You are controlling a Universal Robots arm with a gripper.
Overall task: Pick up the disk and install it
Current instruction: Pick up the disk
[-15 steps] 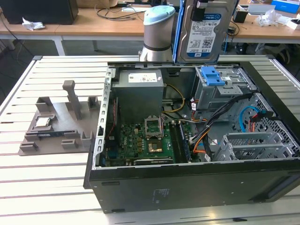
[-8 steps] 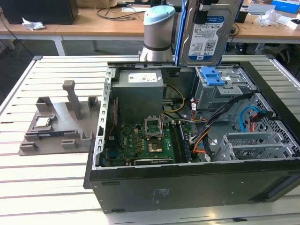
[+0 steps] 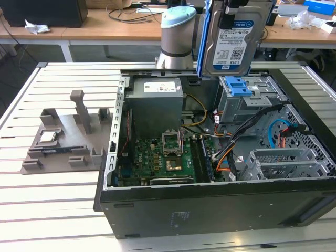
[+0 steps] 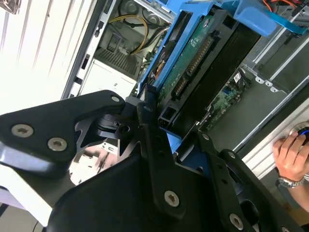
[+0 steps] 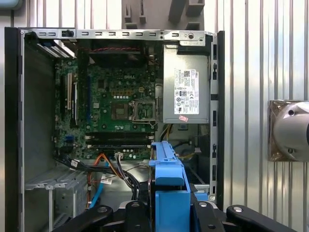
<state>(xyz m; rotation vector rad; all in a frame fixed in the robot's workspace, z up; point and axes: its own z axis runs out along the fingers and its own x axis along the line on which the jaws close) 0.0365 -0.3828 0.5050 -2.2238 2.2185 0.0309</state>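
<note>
You have one disk; one open computer case on the one slatted tabletop; inside that case you can count one green motherboard, one grey power supply and one metal cage with a single blue latch; one grey holder lies beside the case, with one small square chip in it; one hand shows in the second wrist view.
</note>
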